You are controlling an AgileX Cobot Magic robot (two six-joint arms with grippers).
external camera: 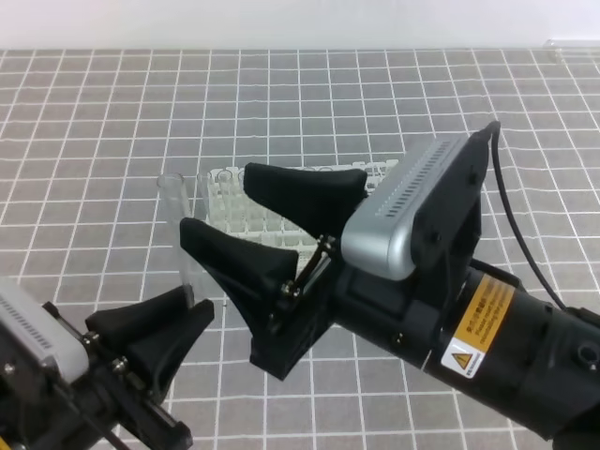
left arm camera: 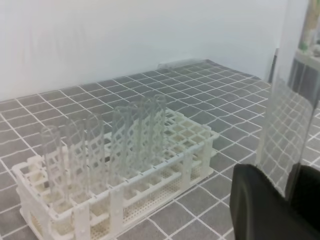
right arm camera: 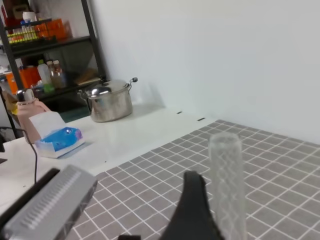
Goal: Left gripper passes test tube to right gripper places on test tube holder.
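Handover was the step in hand, and it looked only half made: the left claw (external camera: 178, 314) gripped the test tube (external camera: 178, 234) near its lower end and held it upright, its open rim up beside the far-left corner of the test tube holder (external camera: 281, 211), while the right claw (external camera: 258, 220) stood wide, one finger above and one below, its tips just short of the glass. No contact between the right fingers and the tube could be made out from the high view. In the left wrist view the tube (left arm camera: 287, 125) rose tall and clear out of the dark fingers (left arm camera: 260, 205), with the white rack (left arm camera: 120, 190) and its row of other tubes (left arm camera: 100, 145) well beyond on the grey gridded surface (external camera: 94, 141). The right wrist view showed the tube (right arm camera: 227, 185) standing just beside one black finger (right arm camera: 192, 210), not yet pinched. Next, by my reckoning, the right claw needed to slide in until the glass sat between its fingers, close gently, and only then should the left let go. The right arm reached in low from the lower right, wrist rolled so its silver box faced up and left; the left arm came up from the bottom-left corner.
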